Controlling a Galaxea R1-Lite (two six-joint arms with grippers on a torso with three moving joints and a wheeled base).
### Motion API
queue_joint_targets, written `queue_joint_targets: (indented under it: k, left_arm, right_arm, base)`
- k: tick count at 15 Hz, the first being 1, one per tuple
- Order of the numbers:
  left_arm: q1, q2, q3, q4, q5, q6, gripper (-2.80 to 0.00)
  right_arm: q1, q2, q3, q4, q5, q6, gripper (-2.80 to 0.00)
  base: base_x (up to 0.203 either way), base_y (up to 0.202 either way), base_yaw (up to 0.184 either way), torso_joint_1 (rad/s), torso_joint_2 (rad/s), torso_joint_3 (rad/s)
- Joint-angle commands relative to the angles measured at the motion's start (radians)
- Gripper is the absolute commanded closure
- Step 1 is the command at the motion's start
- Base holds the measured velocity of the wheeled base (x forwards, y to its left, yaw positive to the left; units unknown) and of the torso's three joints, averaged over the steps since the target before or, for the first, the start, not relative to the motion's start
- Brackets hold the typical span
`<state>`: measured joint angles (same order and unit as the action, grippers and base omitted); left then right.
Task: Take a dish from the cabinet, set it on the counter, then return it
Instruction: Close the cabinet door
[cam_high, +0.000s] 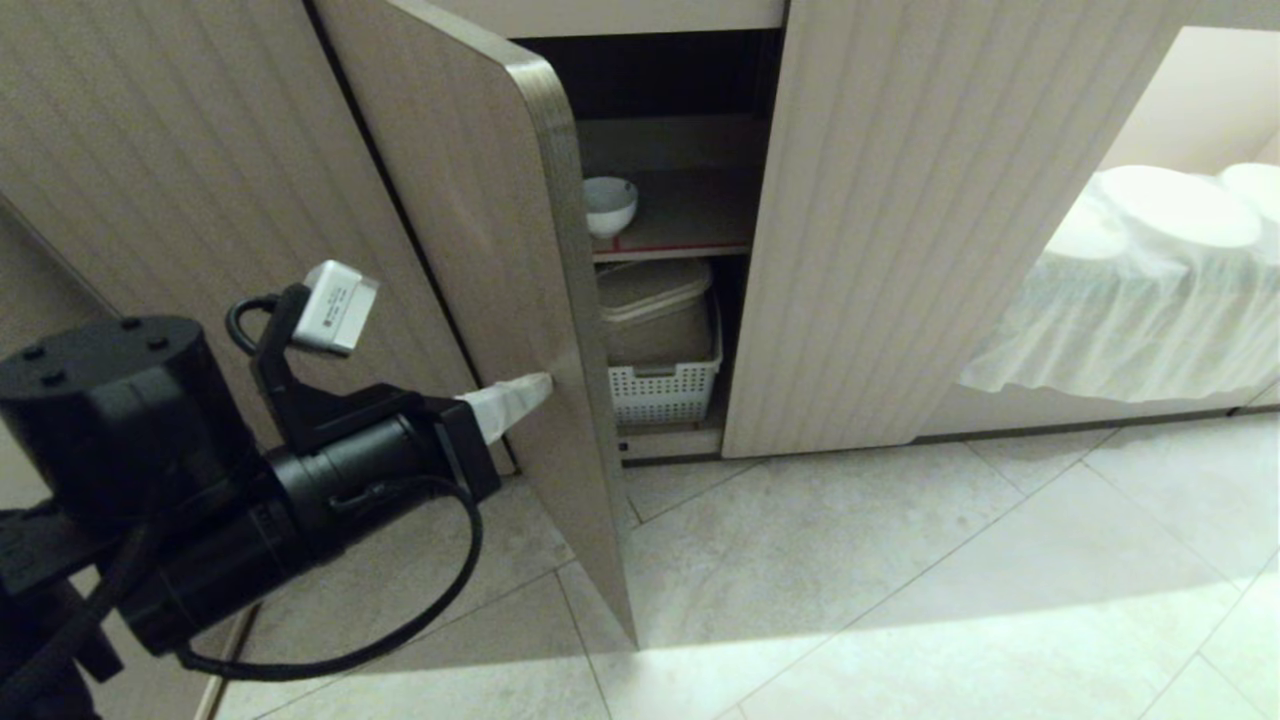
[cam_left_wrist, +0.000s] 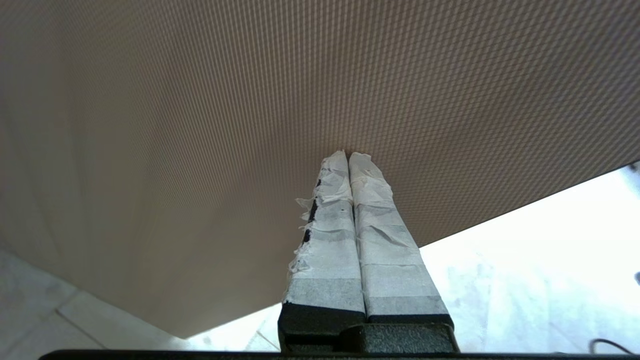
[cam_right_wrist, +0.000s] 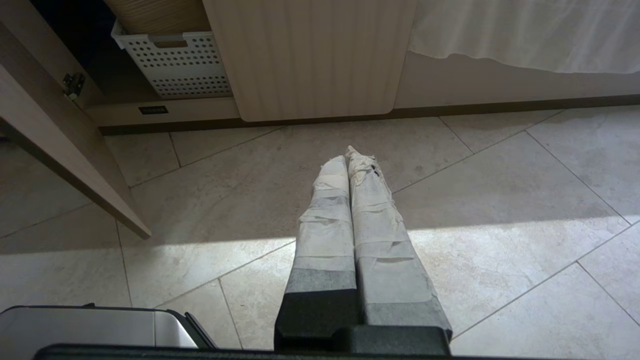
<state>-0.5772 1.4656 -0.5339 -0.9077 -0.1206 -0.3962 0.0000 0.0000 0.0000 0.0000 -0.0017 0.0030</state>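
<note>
The dish (cam_high: 608, 204), a white deep bowl, sits on the upper shelf of the cabinet (cam_high: 900, 200), just behind the edge of the half-open left door (cam_high: 480, 250). My left gripper (cam_high: 545, 385) is shut and empty, its taped tips pressed against the outer face of that door near its free edge; in the left wrist view the gripper (cam_left_wrist: 348, 154) touches the beige door face (cam_left_wrist: 250, 100). My right gripper (cam_right_wrist: 349, 152) is shut and empty, hanging low over the floor tiles in front of the cabinet. The counter is out of view.
A white perforated basket (cam_high: 665, 385) holding a beige lidded box (cam_high: 655, 305) fills the lower shelf. The right door (cam_high: 900, 200) is closed. White cloth (cam_high: 1130, 320) drapes over something at the right. Pale floor tiles (cam_high: 900, 580) lie in front.
</note>
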Motion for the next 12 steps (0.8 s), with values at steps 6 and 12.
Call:
queue_joint_targets:
  k: [6, 12]
  left_arm:
    - [0.005, 0.101, -0.096, -0.016, -0.001, 0.044, 0.0]
    - [0.064, 0.15, -0.215, -0.006, -0.012, 0.094, 0.0]
  right_arm:
    - [0.0, 0.0, 0.0, 0.0, 0.0, 0.0, 0.0]
    - [0.001, 0.0, 0.0, 0.0, 0.0, 0.0, 0.0]
  base:
    - [0.0, 0.0, 0.0, 0.0, 0.0, 0.0]
    - [0.0, 0.0, 0.0, 0.0, 0.0, 0.0]
